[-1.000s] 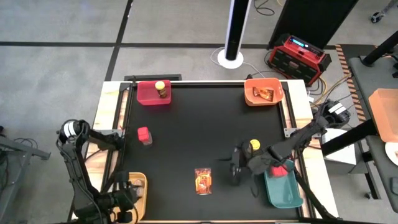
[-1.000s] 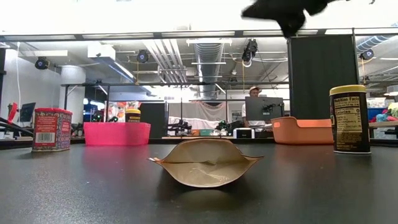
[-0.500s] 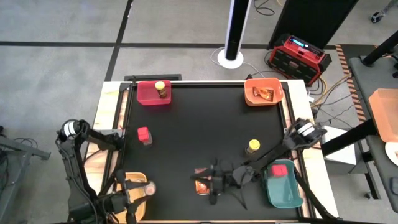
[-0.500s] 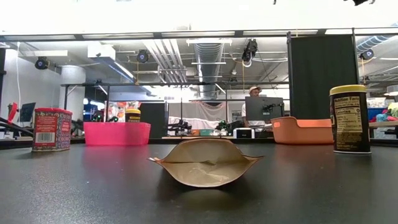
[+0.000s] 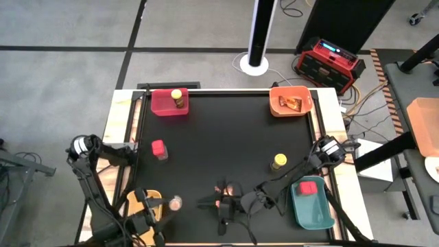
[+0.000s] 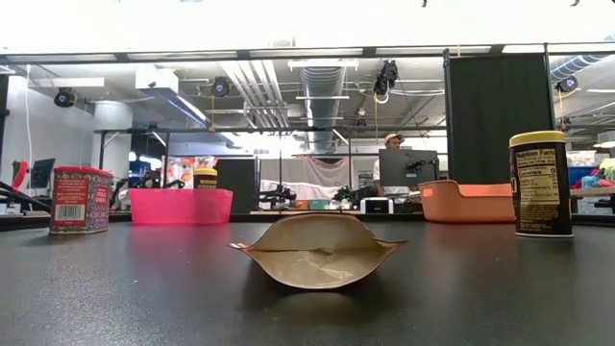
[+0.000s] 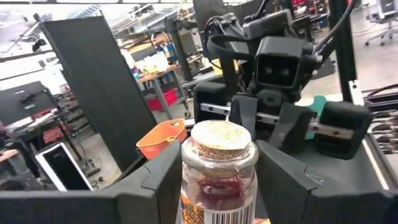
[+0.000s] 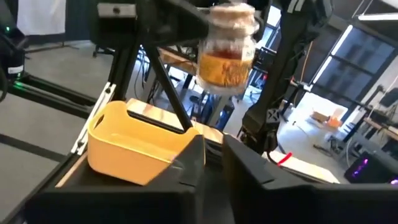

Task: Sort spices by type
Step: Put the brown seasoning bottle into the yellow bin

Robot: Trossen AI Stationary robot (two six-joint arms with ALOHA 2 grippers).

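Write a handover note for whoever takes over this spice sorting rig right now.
Left claw: shut on a cork-topped jar, held up by the yellow bin.
Right claw: over the loose packet, which lies flat on the table, not gripped.
Done: yellow-lidded jar in red bin; packet in orange bin; red container in teal bin.
Left: loose red container, loose yellow-lidded jar, loose packet, held jar.
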